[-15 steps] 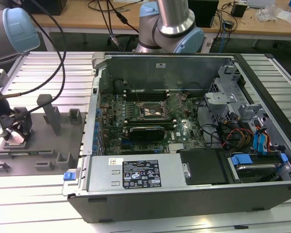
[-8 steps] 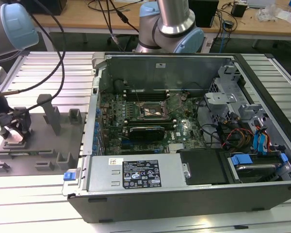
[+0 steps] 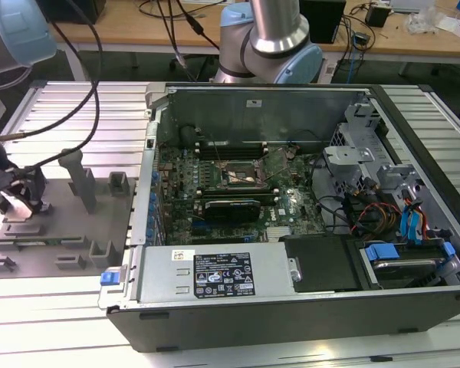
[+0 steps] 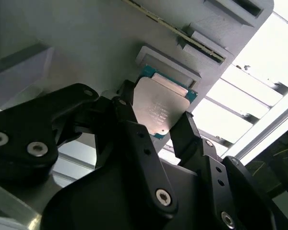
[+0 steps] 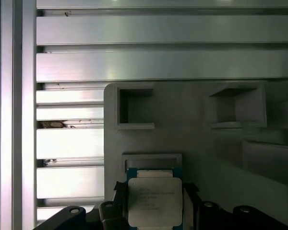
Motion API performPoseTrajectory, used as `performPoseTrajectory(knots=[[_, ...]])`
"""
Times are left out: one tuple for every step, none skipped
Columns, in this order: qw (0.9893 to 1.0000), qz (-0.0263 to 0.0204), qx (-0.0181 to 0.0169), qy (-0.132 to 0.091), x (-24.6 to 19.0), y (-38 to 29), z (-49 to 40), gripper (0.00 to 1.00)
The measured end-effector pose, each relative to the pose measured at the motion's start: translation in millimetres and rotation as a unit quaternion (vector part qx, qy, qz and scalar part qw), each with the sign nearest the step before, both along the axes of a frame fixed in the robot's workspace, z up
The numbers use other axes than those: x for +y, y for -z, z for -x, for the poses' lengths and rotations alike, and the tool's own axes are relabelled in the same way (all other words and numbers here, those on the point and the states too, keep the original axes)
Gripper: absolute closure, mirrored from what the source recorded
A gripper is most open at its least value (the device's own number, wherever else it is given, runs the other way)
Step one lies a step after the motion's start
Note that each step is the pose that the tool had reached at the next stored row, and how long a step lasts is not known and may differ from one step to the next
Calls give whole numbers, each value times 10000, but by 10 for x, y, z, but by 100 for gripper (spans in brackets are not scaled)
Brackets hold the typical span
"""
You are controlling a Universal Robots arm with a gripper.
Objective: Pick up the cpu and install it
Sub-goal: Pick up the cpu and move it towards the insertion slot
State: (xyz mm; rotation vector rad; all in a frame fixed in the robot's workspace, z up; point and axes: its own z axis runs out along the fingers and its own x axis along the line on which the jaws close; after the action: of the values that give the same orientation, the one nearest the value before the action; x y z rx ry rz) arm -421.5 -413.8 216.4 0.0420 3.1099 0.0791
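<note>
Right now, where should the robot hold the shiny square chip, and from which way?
By two opposite thin edges of the cpu, coming straight down from above. It is held between the gripper's fingers, silvery top up, just above a shallow pocket of the grey tray, so its broad face offers nothing to pinch and a sideways approach would likely hit the pocket's rim.

In the second wrist view the gripper [image 4: 157,117] covers the side of the cpu [image 4: 158,103] that faces it and two of the chip's corners, so whether it presses on the chip cannot be told from that view. In the first wrist view the picture's edge cuts off the opposite side of the cpu. In the exterior view the gripper, at the exterior view's far left, is partly cut off, the arm [image 3: 272,34] is cropped at the far side, and the computer case [image 3: 291,310] loses its near right corner.
</note>
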Motion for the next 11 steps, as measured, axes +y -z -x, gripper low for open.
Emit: performPoseTrajectory(knots=[[10000, 0, 0, 0, 0, -21, 0, 45], [10000, 0, 0, 0, 1, -54, 0, 45], [10000, 0, 0, -1, 1, -79, -1, 45], [10000, 0, 0, -1, 2, -102, -1, 45], [10000, 0, 0, 0, 4, -126, 0, 45], [10000, 0, 0, 0, 5, -154, 0, 45], [10000, 0, 0, 0, 9, -243, -1, 45], [10000, 0, 0, 0, 10, -267, 0, 45], [10000, 0, 1, 0, 11, -291, 0, 45], [10000, 0, 0, 0, 12, -328, 0, 45], [10000, 0, 0, 0, 14, -357, 0, 45]])
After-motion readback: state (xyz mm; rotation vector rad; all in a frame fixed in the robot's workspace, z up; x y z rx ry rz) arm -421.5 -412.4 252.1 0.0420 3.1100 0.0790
